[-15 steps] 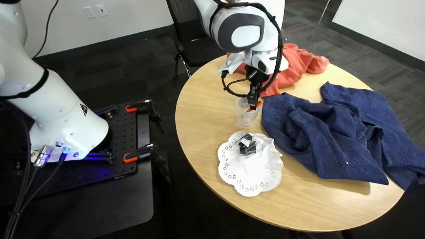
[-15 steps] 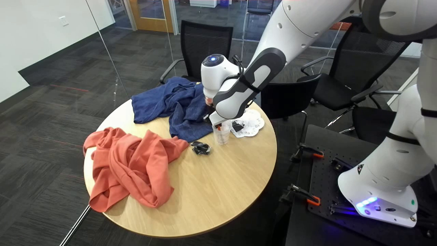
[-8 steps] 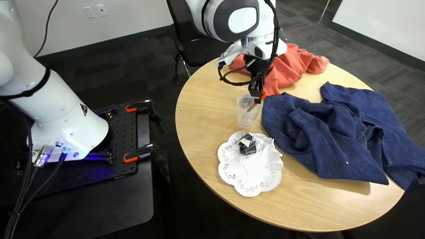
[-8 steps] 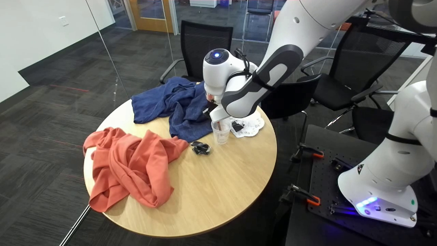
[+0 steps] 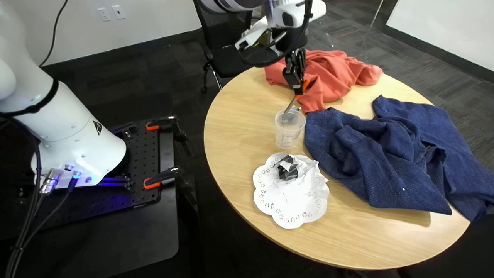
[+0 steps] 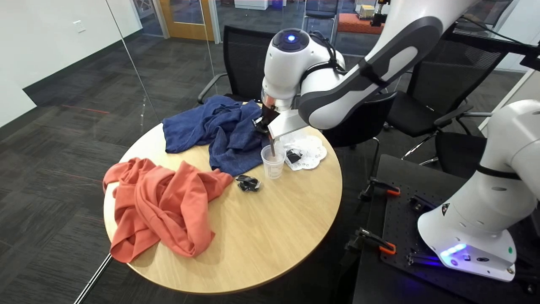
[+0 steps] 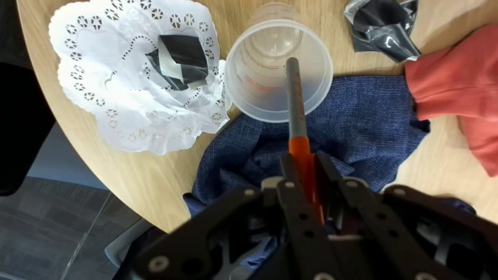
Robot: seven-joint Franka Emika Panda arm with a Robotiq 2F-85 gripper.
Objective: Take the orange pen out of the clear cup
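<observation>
Orange and grey are logged for pen; clear cup is marked in red. White doily is patterned with cutouts. Navy cloth, coral cloth noted. Bench is pale wood-grained; end effector, black.

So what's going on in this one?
A robot gripper holds a pen by its orange part, tilted, grey end pointing down at the mouth of a cup. The cup stands upright on a table; I can't tell whether the pen's end is clear of its rim. A blue cloth, a red cloth and a doily lie on the table too.
</observation>
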